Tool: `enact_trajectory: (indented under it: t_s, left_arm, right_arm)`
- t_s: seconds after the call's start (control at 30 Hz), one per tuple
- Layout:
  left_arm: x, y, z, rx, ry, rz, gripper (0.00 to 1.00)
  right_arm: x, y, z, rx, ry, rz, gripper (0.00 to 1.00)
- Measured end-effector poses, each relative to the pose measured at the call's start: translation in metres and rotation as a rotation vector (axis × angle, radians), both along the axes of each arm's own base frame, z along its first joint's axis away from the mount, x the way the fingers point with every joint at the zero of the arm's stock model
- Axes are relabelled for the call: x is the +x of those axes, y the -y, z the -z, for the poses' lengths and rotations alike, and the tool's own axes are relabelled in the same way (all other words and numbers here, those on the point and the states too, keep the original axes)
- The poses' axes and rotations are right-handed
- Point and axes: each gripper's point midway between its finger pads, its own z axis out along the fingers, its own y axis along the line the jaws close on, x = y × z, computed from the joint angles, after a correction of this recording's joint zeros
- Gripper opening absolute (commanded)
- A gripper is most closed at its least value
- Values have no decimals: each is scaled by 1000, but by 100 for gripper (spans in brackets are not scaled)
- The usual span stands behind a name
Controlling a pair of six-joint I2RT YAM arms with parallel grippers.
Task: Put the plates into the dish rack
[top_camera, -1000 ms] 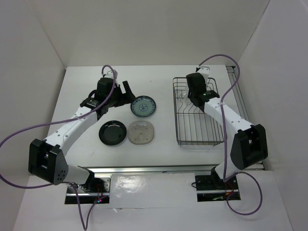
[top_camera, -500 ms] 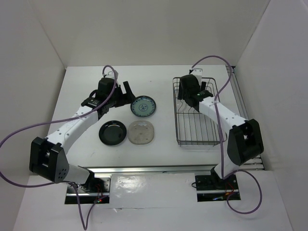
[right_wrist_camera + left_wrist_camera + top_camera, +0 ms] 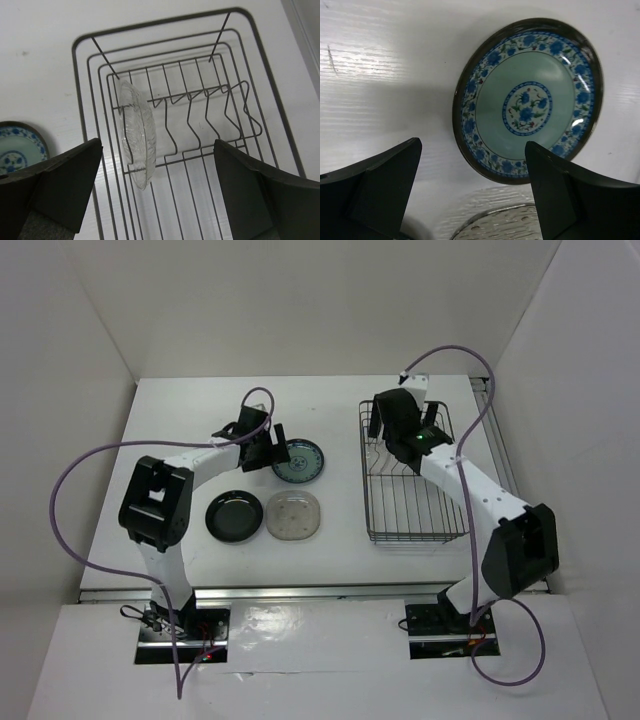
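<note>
A round blue-green floral plate with a dark rim (image 3: pixel 527 102) lies flat on the white table (image 3: pixel 385 65), with the left gripper (image 3: pixel 472 150) holding its black fingers (image 3: pixel 385 185) wide apart just below that plate, and a translucent whitish plate edge (image 3: pixel 495 225) lower still.

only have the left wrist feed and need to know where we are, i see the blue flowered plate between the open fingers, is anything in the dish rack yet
observer: yes, one clear glass plate stands on edge in the dish rack, leaning against the divider prong at the end of the row nearest the blue flowered plate.
operator: ok what else is left on the table besides this one
observer: two more, a glossy black plate and a whitish rounded-square plate, lying flat side by side, nearer the arm bases than the blue one.
</note>
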Motion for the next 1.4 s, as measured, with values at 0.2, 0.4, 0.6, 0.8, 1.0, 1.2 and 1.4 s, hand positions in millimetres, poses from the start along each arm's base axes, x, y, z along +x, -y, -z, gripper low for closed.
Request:
enact_trajectory:
  t_s: [0.2, 0.4, 0.6, 0.8, 1.0, 1.2, 1.4]
  left_arm:
    - [5, -1, 30, 1, -53, 2, 90]
    - [14, 1, 29, -31, -28, 5, 74]
    - [18, 3, 32, -50, -23, 12, 61]
    - [22, 5, 34, -54, -22, 15, 50]
    - [28, 8, 39, -65, -23, 15, 11]
    - [46, 23, 20, -161, 16, 20, 0]
    - [30, 2, 18, -196, 18, -32, 0]
  right_arm:
    - [-15, 1, -51, 67, 108, -27, 100]
    - [-25, -1, -77, 115, 167, -60, 100]
    - [-28, -7, -77, 125, 164, -86, 100]
    - [-32, -8, -83, 141, 177, -99, 100]
    - [-36, -8, -92, 157, 201, -105, 100]
    - [-35, -15, -92, 172, 209, -147, 100]
    - [-43, -54, -64, 227, 151, -413, 100]
